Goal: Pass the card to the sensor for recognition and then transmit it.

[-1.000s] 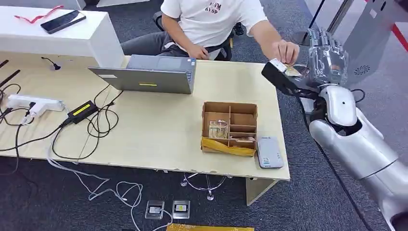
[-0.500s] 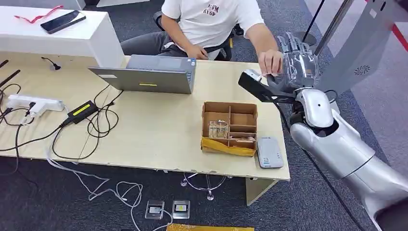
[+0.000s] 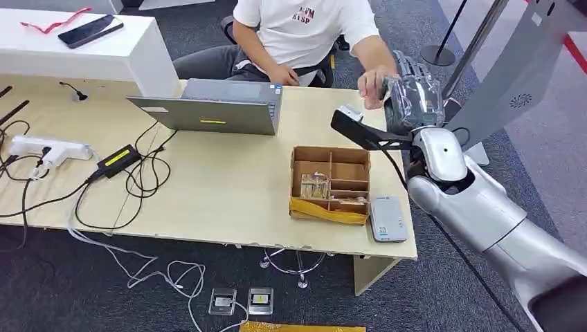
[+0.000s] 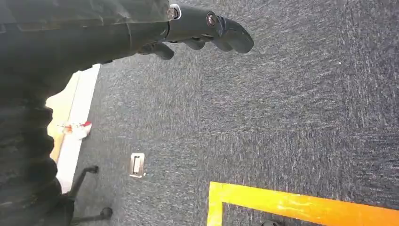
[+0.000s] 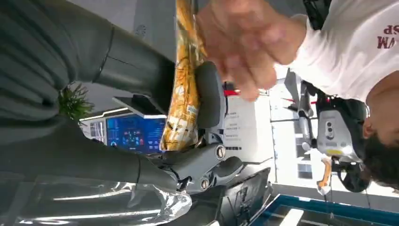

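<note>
My right hand (image 3: 414,99) is raised over the table's far right corner. It pinches a yellow-orange patterned card (image 5: 185,89) between the thumb (image 5: 210,95) and the fingers. A person's hand (image 3: 374,86) hovers just left of my hand; in the right wrist view that hand (image 5: 244,44) is blurred and sits at the card's end, contact unclear. The grey card sensor (image 3: 387,218) lies flat on the table near the front right corner, below my right arm. My left hand (image 4: 207,28) hangs over the carpet with its fingers apart and nothing in it.
A cardboard divider box (image 3: 331,183) stands just left of the sensor. A laptop (image 3: 214,111) sits in front of the seated person (image 3: 304,31). Cables, a power strip (image 3: 48,149) and an adapter (image 3: 119,159) cover the table's left side. A grey kiosk panel (image 3: 519,69) stands at the right.
My right arm has swung left, from beyond the table's right edge to over its corner, and my open hand has closed on the card. The person's hand has moved left along with it.
</note>
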Motion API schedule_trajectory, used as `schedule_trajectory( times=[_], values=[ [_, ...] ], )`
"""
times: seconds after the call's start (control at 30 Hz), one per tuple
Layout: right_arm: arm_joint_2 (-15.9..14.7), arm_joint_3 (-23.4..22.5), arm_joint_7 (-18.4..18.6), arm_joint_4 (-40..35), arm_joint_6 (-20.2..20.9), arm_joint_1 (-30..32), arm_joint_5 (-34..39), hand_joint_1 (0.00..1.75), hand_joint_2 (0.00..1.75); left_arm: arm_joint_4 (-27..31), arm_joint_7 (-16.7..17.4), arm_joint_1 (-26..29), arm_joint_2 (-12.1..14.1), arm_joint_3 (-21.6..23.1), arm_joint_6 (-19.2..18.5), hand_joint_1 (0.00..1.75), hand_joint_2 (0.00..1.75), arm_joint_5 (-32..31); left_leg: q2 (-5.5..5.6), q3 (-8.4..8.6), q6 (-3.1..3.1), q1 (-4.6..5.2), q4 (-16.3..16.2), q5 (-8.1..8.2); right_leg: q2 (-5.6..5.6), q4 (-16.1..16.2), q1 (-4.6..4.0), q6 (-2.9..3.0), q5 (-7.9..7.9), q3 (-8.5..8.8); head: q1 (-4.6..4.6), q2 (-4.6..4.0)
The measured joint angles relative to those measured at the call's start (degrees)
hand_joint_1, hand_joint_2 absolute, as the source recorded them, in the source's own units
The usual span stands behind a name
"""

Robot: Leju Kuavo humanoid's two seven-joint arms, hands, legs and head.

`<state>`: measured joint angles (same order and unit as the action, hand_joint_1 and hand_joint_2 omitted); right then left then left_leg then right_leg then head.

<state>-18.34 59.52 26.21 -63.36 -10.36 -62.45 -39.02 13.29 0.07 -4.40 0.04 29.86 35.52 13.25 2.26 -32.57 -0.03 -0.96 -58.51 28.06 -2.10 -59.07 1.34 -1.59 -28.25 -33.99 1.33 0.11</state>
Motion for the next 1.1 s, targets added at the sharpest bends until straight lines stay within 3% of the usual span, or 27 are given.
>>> schedule_trajectory(
  times=[0.4,0.8,1.1],
  values=[
    [-0.7,0.6,0.6,0.6,-2.9,1.4,3.4,1.75,1.75,0.0,-0.1,0.3,-0.1,1.0,0.8,0.00,1.75,2.1,-0.07,0.08,-0.01,0.00,0.0,0.01,-0.02,0.0,0.00,0.00,0.00,-0.04,-0.02,0.02],
    [-8.6,-5.3,2.6,-3.8,-12.4,17.0,9.6,1.75,1.75,0.0,0.1,0.5,-0.4,2.6,1.8,0.00,1.75,6.8,-0.07,0.07,0.00,0.02,0.0,0.06,-0.01,0.1,0.01,0.00,0.00,-0.01,0.00,0.00],
    [-11.8,-9.6,2.4,-5.0,-12.2,25.4,9.2,1.75,1.75,0.0,0.0,0.5,0.2,4.0,1.7,0.00,1.75,8.8,-0.11,0.07,-0.01,0.00,0.0,0.07,-0.04,0.1,-0.01,0.00,0.00,-0.02,0.02,0.00]
  ],
)
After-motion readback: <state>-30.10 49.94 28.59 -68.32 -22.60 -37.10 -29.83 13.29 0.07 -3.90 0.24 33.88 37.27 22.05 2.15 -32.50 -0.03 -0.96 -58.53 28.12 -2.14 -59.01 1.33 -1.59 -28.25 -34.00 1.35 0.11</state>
